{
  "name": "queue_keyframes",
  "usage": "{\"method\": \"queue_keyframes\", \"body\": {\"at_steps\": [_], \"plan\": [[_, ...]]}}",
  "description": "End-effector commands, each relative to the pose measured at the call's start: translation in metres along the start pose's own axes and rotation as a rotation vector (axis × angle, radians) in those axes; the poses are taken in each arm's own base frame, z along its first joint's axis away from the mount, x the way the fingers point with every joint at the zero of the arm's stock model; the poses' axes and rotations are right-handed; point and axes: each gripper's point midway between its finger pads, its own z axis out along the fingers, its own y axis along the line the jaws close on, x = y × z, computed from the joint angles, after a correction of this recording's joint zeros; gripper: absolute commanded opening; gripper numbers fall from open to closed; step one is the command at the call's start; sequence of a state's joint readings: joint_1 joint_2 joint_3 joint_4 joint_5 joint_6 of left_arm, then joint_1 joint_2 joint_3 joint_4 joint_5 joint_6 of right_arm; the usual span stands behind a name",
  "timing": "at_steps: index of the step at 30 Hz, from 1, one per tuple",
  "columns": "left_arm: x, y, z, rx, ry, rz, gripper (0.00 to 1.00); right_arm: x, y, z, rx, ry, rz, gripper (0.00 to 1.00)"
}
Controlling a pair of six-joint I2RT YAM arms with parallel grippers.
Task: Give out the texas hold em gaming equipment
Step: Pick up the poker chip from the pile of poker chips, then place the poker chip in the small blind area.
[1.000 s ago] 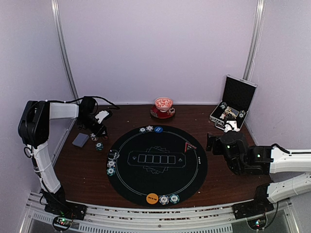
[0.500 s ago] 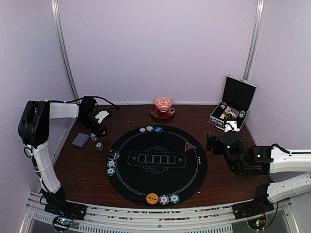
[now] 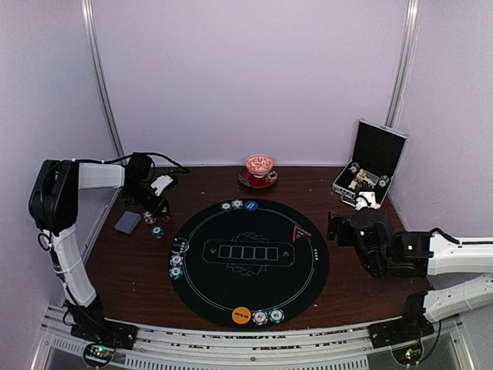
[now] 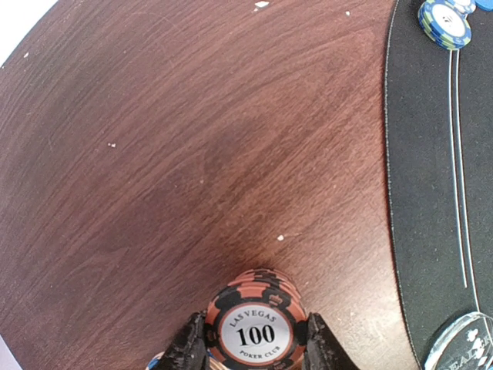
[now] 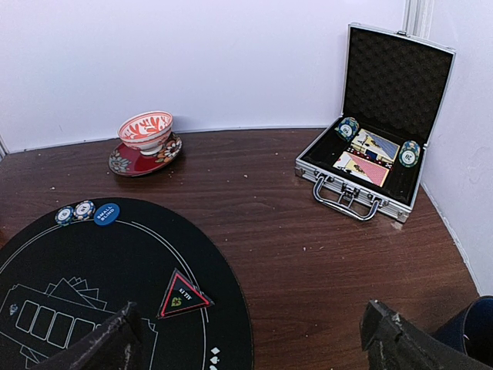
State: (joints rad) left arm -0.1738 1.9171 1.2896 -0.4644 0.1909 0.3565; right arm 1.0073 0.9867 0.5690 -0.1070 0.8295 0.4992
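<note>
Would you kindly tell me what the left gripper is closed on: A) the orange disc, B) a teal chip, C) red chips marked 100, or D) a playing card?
C: the left wrist view shows the left gripper clamped on either side of the red chips marked 100.

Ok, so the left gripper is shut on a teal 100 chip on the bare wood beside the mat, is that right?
Not quite. The 100 chip in the left gripper is red, not teal; the left wrist view shows it. The rest stands: the jaws are shut on it, on the bare wood beside the mat.
</note>
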Motion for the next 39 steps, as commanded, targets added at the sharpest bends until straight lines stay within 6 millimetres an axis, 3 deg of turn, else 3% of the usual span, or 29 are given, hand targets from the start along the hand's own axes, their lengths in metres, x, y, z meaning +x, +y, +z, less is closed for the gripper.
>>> {"method": "queue_keyframes", "body": {"at_steps": [1, 13, 20, 28, 33, 39], "plan": [[-0.009, 0.002, -0.009, -0.010, -0.035, 0.004, 0.22, -0.006, 0.000, 0.000, 0.002, -0.010, 0.006, 1.00], [-0.028, -0.004, -0.045, -0.012, -0.124, 0.035, 0.22, -0.006, 0.000, 0.000, 0.004, -0.012, 0.009, 1.00], [-0.050, -0.024, -0.054, -0.001, -0.160, 0.109, 0.22, -0.004, 0.000, 0.001, 0.010, -0.010, 0.003, 1.00], [-0.087, -0.068, -0.034, 0.052, -0.142, 0.215, 0.23, -0.003, -0.001, 0.002, 0.019, -0.009, -0.002, 1.00], [-0.111, -0.082, -0.015, 0.066, -0.144, 0.242, 0.23, -0.004, -0.001, 0.002, 0.021, -0.011, -0.002, 1.00], [-0.126, -0.099, 0.013, 0.080, -0.129, 0.275, 0.23, -0.004, -0.001, 0.002, 0.021, -0.011, -0.002, 1.00]]}}
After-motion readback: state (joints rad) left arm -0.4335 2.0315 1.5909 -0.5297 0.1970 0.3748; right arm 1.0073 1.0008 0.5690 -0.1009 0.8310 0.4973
